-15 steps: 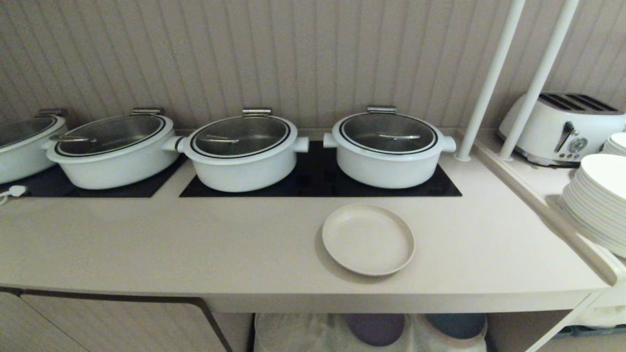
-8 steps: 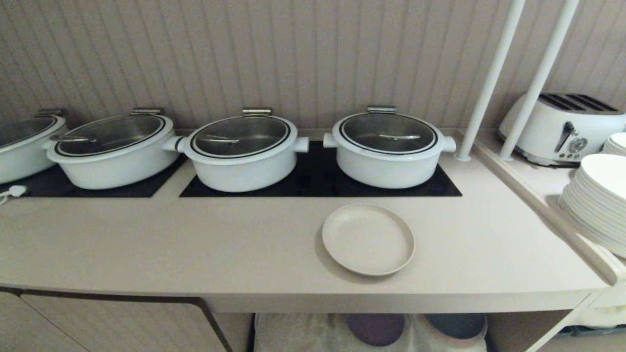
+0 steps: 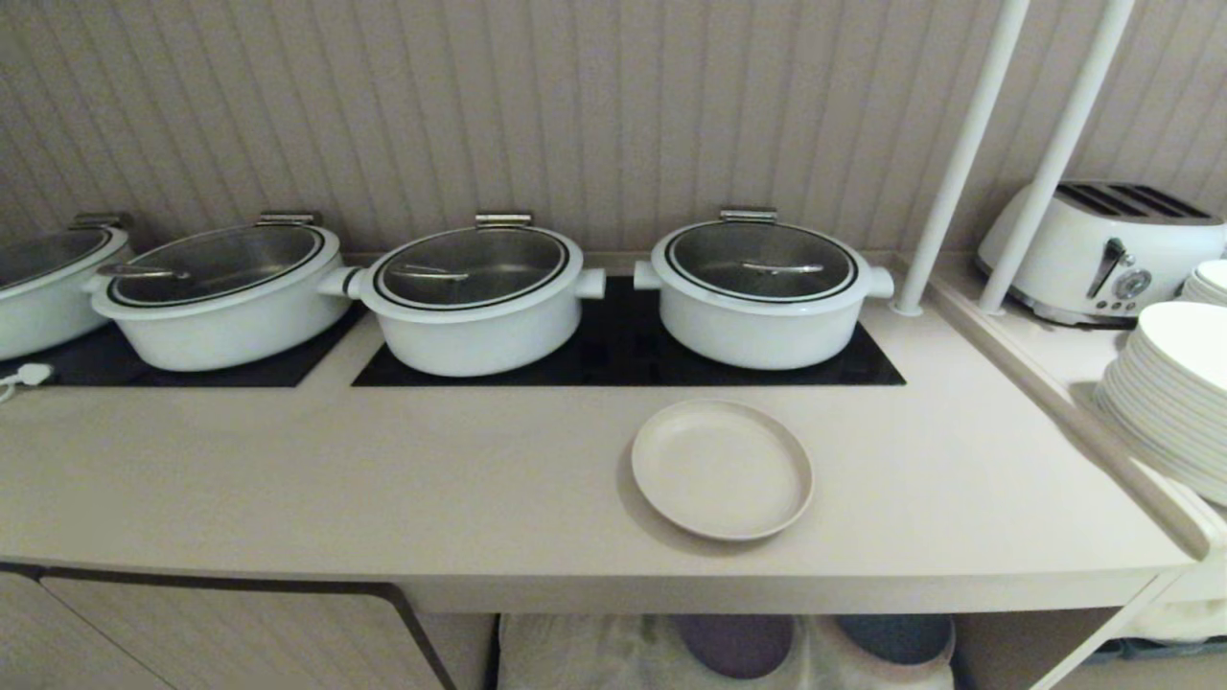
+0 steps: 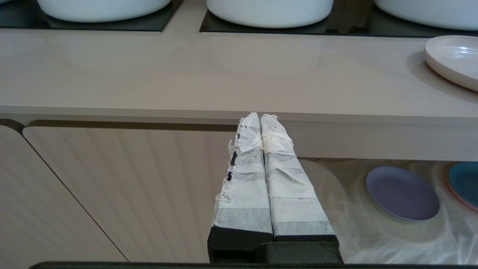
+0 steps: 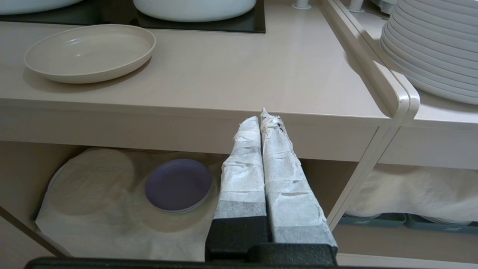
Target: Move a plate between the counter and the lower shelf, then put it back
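Observation:
The cream-beige plate (image 3: 722,469) lies flat on the counter (image 3: 383,479), in front of the rightmost pot; it also shows as plate (image 5: 90,52) and plate (image 4: 453,59). Below the counter opens the lower shelf (image 5: 112,224), its floor draped in white cloth. My left gripper (image 4: 260,116) is shut and empty, held level before the counter's front edge, left of the plate. My right gripper (image 5: 260,117) is shut and empty too, in front of the edge to the plate's right. Neither arm shows in the head view.
Several white lidded pots (image 3: 476,292) stand on black hob panels (image 3: 623,364) at the back. A purple plate (image 5: 178,185) and a blue plate (image 4: 465,183) lie on the shelf cloth. Stacked white plates (image 3: 1169,393), a toaster (image 3: 1102,249) and white poles (image 3: 959,158) occupy the raised right ledge.

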{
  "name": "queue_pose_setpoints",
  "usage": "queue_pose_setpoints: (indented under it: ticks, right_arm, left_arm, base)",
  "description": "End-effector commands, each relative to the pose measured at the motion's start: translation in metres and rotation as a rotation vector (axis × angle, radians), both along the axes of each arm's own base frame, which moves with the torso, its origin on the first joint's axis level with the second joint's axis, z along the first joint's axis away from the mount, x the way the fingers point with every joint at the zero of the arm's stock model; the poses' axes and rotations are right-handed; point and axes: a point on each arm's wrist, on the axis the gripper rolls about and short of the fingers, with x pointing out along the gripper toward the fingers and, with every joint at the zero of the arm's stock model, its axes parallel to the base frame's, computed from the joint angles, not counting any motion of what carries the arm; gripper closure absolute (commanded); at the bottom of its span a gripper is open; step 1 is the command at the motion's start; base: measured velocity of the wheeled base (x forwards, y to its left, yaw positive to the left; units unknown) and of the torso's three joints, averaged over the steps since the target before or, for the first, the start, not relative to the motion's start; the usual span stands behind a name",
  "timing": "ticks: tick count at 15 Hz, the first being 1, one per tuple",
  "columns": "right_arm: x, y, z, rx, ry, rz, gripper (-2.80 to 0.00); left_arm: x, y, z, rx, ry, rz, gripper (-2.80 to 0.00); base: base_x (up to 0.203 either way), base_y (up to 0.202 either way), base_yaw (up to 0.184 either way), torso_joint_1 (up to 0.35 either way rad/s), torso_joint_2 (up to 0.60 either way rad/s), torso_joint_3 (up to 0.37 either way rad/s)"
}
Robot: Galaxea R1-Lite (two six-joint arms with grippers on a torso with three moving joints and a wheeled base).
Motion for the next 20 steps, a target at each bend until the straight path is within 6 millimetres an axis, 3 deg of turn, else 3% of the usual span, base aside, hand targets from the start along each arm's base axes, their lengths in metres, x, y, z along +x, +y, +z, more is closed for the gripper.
queue_pose_setpoints:
  ticks: [1,20]
  right_arm:
    - [0.0000,0.0000,0.0001,-0.001,0.002,0.001,0.00]
    - [0.0002,0.0000,-0.0002,-0.002,0.002,0.000,0.00]
  left_arm:
    - [0.0001,0.0000,-0.0002,-0.001,0.000,0.000,0.00]
    - [0.0001,0.0000,-0.0001,-0.001,0.000,0.000,0.00]
  base:
    - [0.000,0.000,0.000,0.000,0.00,0.000]
    - [0.000,0.000,0.000,0.000,0.00,0.000]
